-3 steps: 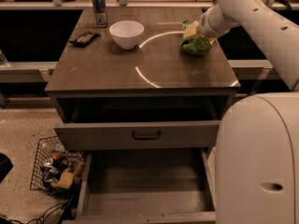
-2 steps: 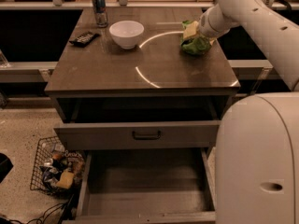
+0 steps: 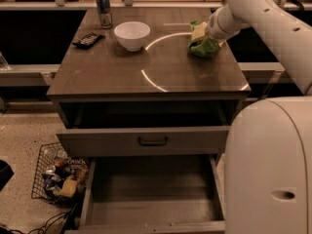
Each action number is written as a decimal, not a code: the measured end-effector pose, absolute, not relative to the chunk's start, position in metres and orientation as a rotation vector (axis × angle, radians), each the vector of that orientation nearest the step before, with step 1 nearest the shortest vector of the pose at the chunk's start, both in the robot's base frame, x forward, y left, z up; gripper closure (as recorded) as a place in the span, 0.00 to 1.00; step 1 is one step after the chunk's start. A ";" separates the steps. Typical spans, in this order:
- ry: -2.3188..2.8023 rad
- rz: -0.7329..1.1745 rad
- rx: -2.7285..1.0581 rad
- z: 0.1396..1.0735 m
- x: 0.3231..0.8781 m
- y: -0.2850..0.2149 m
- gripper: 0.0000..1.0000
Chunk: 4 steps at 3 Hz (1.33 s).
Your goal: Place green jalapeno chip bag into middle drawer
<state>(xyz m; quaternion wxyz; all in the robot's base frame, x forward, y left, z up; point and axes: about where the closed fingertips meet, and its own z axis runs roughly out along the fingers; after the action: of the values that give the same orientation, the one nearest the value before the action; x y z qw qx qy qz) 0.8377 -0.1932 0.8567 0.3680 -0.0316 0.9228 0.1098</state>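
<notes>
- The claw (image 3: pixel 202 34) is at the far right part of the table (image 3: pixel 146 77), set down against the green jalapeno chip bag (image 3: pixel 204 48). The arm reaches it from the right side.
- Whether the claw is wide, narrow or closed on the bag, I cannot tell, because the wrist covers this part.
- The bag lies crumpled on the table, directly under the claw and touching it. I judge the step in hand is the grasp, because the bag is not lifted yet.
- The middle drawer (image 3: pixel 151 199) is far below the claw and nearer to the camera. It is pulled out and its floor is bare, so the bag can go in from above.
- The drawer with the black handle (image 3: pixel 152 141) sits between the claw and the middle drawer and is pulled out less. The bag probably must pass in front of it.
- The white bowl (image 3: pixel 132 34) stands well left of the claw, apart from the bag, so it should not disturb the grasp.
</notes>
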 end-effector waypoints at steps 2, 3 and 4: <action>2.370 0.282 -0.081 0.857 0.838 -0.193 1.00; 2.370 0.282 -0.081 0.857 0.838 -0.193 1.00; 2.370 0.282 -0.081 0.858 0.838 -0.193 1.00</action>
<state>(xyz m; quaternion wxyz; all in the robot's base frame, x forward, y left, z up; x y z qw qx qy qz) 0.8377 -0.1930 0.8577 0.3681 -0.0317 0.9228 0.1098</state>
